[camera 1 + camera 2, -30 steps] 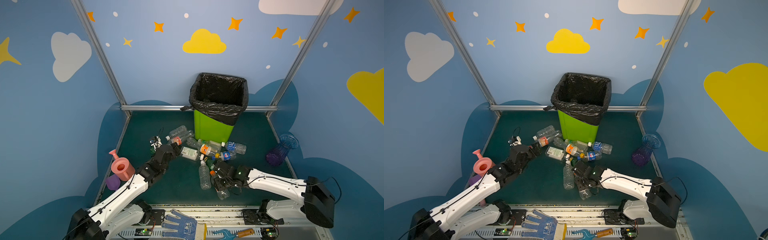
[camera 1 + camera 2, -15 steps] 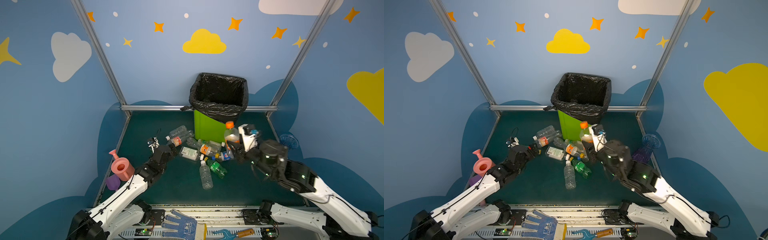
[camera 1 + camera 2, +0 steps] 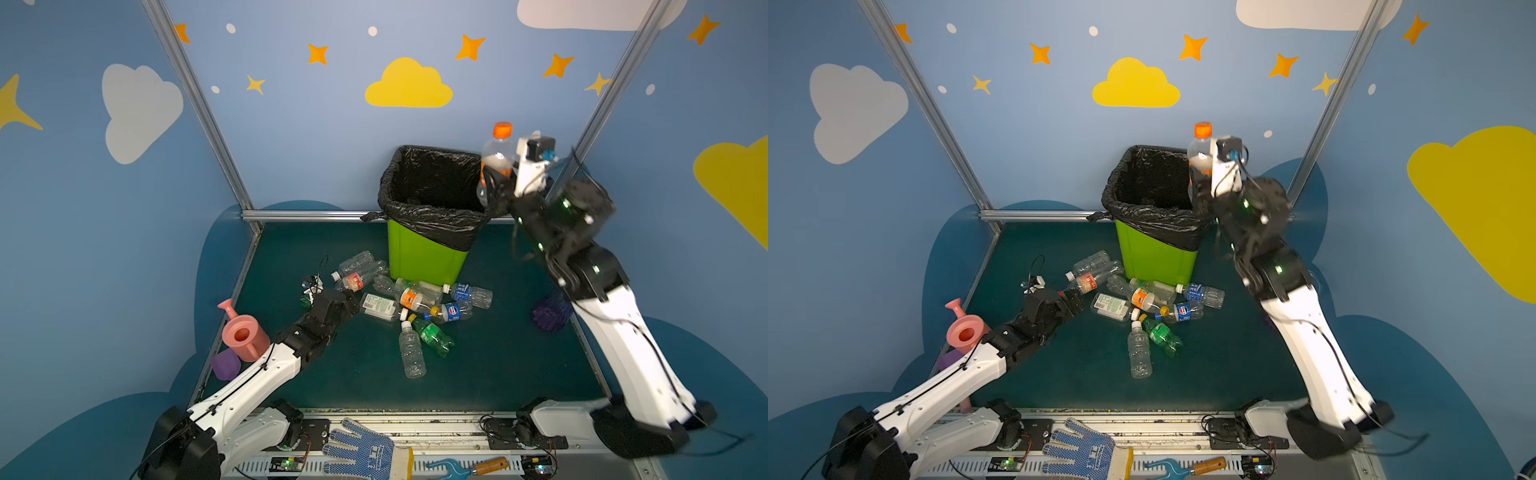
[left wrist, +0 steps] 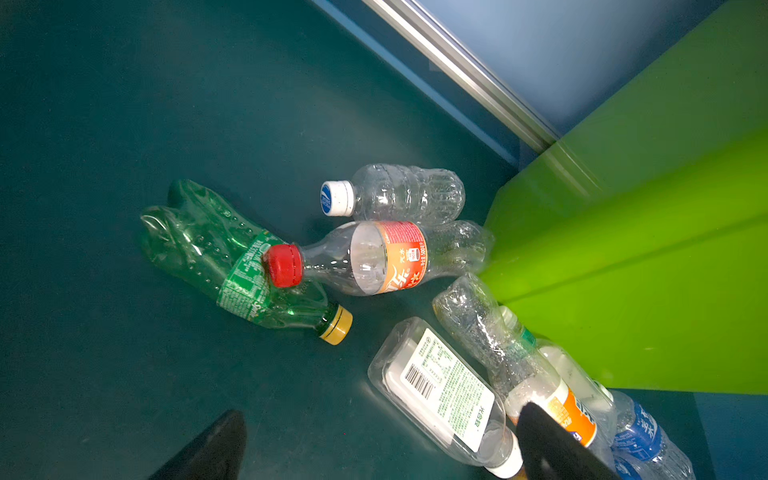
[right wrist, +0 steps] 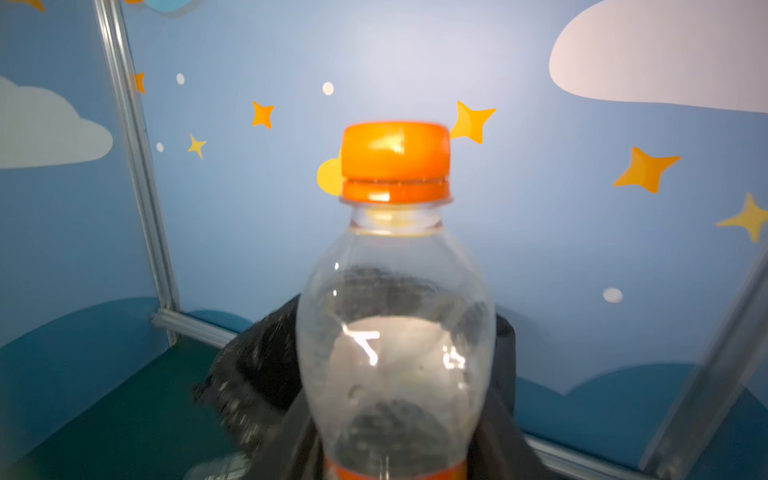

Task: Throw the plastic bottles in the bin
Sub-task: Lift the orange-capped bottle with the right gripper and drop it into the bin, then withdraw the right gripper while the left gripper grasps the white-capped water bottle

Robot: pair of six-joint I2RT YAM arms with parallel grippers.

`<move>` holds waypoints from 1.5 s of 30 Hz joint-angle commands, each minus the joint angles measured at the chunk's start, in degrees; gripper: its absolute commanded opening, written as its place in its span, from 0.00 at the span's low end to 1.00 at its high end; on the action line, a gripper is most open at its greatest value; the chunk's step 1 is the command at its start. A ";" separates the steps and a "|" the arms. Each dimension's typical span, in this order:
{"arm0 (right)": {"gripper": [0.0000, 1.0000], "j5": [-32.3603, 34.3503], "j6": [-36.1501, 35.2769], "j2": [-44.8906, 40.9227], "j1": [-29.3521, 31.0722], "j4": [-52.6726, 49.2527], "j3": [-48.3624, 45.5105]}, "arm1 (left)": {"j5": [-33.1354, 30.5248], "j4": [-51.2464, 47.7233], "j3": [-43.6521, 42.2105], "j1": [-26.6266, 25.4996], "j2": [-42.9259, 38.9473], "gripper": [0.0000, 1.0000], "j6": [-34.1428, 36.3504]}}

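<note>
One bottle (image 3: 498, 156) clenched in right pincer (image 3: 492, 189), raised by bin (image 3: 424, 262) rim: carry step. Left pincer (image 3: 351, 300) released near loose bottles (image 3: 411, 297). Next: shift over opening, release.

Among the scattered empties: a green bottle (image 4: 199, 245) labelled "Sprite"; a red-capped bottle (image 4: 399, 257) whose orange label shows "汽水" and "500"; a flat clear bottle (image 4: 440, 386) bearing a barcode.

Blue cloud-and-star walls (image 3: 291, 145), teal floor (image 3: 498, 357)
</note>
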 commanded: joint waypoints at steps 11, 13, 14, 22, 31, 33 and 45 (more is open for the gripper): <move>0.92 -5.26 9.25 -9.70 -2.82 4.50 -10.24 | 0.20 -4.40 3.61 -7.01 0.47 1.00 2.39; 0.93 -3.29 9.23 -13.96 -3.03 6.68 -15.89 | 0.45 -4.19 4.11 -8.97 1.22 1.00 2.39; 0.93 -1.98 9.34 -16.22 -3.19 7.51 -18.88 | 0.71 -3.96 4.30 -10.04 1.79 1.00 2.32; 0.95 4.24 15.79 -33.03 -8.81 11.42 -46.84 | 3.52 -8.51 9.56 -19.31 11.04 1.00 -0.48; 0.95 -3.27 30.03 -44.66 -17.59 12.18 -70.40 | 14.94 -8.74 14.78 -23.17 23.00 0.94 -3.13; 0.95 -3.30 30.88 -46.53 -18.23 11.72 -73.51 | 16.36 -9.47 16.12 -23.61 25.19 0.93 -3.07; 0.95 -3.28 33.18 -53.61 -22.59 8.47 -83.81 | 21.09 -11.99 22.50 -23.84 35.42 0.86 -1.02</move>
